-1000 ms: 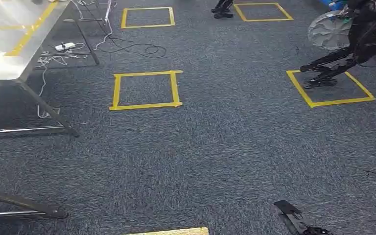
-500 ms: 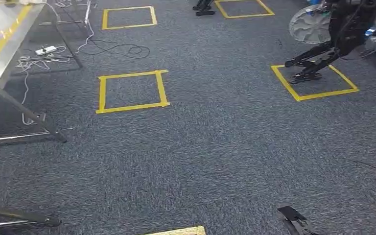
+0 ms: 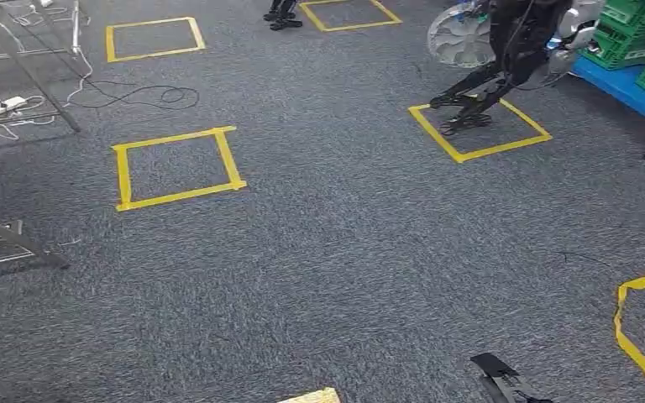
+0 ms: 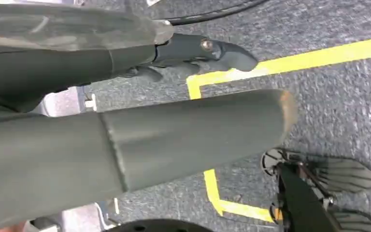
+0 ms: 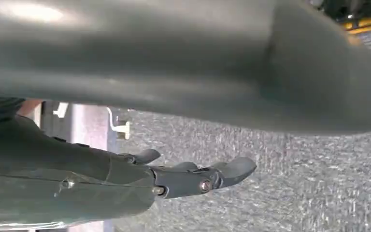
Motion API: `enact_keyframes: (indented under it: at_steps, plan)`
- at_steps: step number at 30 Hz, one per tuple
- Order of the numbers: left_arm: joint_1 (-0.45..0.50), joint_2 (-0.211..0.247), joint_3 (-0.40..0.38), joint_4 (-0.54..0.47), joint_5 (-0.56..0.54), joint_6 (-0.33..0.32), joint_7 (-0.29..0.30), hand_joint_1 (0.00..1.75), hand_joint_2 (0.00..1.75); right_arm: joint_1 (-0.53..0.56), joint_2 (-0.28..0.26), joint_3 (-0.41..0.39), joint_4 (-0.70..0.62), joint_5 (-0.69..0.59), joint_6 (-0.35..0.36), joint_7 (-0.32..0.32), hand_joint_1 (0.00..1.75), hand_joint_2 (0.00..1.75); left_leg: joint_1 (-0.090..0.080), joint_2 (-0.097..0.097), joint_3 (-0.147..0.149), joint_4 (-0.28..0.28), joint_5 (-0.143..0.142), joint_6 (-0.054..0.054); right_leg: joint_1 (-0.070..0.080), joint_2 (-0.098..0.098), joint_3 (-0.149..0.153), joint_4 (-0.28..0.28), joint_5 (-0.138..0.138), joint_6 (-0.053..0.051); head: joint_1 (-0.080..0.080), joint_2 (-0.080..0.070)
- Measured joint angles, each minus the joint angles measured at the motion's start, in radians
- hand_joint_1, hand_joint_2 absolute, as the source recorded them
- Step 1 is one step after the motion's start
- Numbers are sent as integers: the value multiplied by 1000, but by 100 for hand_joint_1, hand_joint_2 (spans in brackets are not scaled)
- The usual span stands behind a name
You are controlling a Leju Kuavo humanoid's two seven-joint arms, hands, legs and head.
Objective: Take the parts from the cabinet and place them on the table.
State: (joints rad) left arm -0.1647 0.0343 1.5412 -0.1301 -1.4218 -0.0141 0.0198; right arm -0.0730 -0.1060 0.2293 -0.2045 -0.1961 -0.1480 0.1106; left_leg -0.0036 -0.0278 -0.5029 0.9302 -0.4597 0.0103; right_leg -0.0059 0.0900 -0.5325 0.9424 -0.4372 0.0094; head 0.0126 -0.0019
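Both the left hand [image 4: 193, 55] and the right hand [image 5: 193, 176] hung spread and held nothing. No parts or cabinet were visible. Near the yellow square [image 3: 176, 168], cables [image 3: 126, 92] could trip the robot.

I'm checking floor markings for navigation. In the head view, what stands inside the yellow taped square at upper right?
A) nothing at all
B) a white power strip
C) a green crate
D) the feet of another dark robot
D: the dark robot stands with its feet inside the yellow taped square; the green crates sit off to the side on a blue platform.
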Motion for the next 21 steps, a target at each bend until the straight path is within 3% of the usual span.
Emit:
enact_keyframes:
  at_steps: [1, 2, 3, 5, 6, 7, 8, 9, 10, 11, 12, 13, 16, 17, 18, 19, 21]
  plan:
    - [-1, -2, 0, 0, 1, 0, 0, 0, 0, 1, 0, 0, 1, 0, 0, 0, 0, 0, 5, 9, 3, -10, 6, 8, 3, 6, -3, 2, -2, 8, 0, 0]
    - [-1, -3, 0, 0, 2, 0, 3, 0, 0, 2, 0, 0, 2, 0, 0, 0, 0, 0, 8, 20, 8, -17, 10, 12, 0, -27, -8, 27, -20, 9, -1, 0]
    - [0, -3, 0, 0, 2, 0, 3, 0, 0, 2, 0, 0, 3, 0, 0, 0, 0, 0, 8, 22, 8, -17, 10, 17, 2, -55, -33, 81, -57, 12, 7, 0]
    - [1, -3, 0, 0, 2, 1, 9, 0, 0, 1, 0, 0, 3, 0, 0, -3, 0, 0, 6, 38, 9, -17, 7, 21, -2, -74, -110, 251, -141, 20, 20, 0]
    - [2, -3, 0, 0, 2, 2, 10, 0, 0, 1, 1, 0, 4, 0, 0, -3, 0, 0, 6, 46, 9, -17, 7, 21, -5, -78, -145, 325, -165, 24, 21, 0]
    - [2, -2, 0, 0, 2, 2, 11, 0, 0, 2, 2, 0, 5, 0, 1, -3, 0, 0, 6, 54, 10, -16, 6, 21, -8, -81, -157, 349, -165, 26, 26, 0]
    - [2, -3, 0, 0, 2, 2, 11, 0, 0, 3, 2, 0, 5, 1, 1, -3, 0, 0, 7, 59, 11, -16, 4, 19, -12, -83, -144, 321, -141, 28, 29, 0]
    - [2, -3, 0, 0, 1, 2, 12, 0, 0, 3, 2, 0, 5, 2, 2, -2, 0, 0, 7, 65, 13, -16, 3, 16, -14, -87, -109, 252, -100, 28, 31, 0]
    - [2, -4, 0, 0, -1, 1, 12, 0, 0, 2, 2, 0, 5, 4, 2, -2, 0, 0, 9, 72, 18, -15, 0, 12, -15, -95, -58, 154, -53, 29, 34, 0]
    - [2, -5, 0, 0, -2, 0, 11, 0, 0, 2, 2, 0, 5, 8, 2, -2, 0, 0, 9, 77, 23, -13, -5, 5, -15, -121, -1, 48, -11, 30, 37, 0]
    - [2, 0, 0, 0, -4, 0, 11, 0, 0, 0, 3, 0, 5, 11, 2, -3, 0, 0, -1, 81, 24, -7, -11, -2, -6, -148, 14, 11, -26, 27, 44, 0]
    - [0, -1, 0, 0, -5, 0, 10, 0, 0, -1, 3, 0, 5, 13, 2, -3, 0, 0, -1, 85, 23, -7, -11, -5, -9, -130, 9, 12, -20, 15, 40, 0]
    - [-1, -1, 0, 0, -7, 0, 4, 0, 0, 1, 3, 1, 6, 14, 2, -6, 0, 0, 2, 104, 27, -10, -11, -18, -3, -108, 5, 11, -17, 0, 24, 0]
    - [-1, -1, 0, 0, -8, 0, 3, 0, 0, 2, 3, 1, 6, 14, 2, -6, 0, 0, 7, 94, 25, 3, -25, -25, -8, -102, 8, 5, -12, -8, 25, 0]
    - [-1, -2, 0, 0, -8, 0, 0, 0, 0, 1, 3, 1, 6, 14, 2, -7, 0, 0, 8, 65, 4, 52, -60, -28, -7, -97, 6, 5, -11, -11, 16, 0]
    - [0, -2, 0, 0, -8, 0, -1, 0, 0, 0, 3, 1, 6, 14, 2, -8, 0, 0, 9, 48, -37, 138, -108, -30, -6, -91, 3, 5, -10, -16, 9, 0]
    - [2, -1, 0, 0, -8, 0, -3, 0, 0, 0, 3, 1, 6, 14, 2, -9, 0, 0, 8, 36, -123, 313, -178, -30, -1, -78, -1, 6, -8, -20, 2, 0]
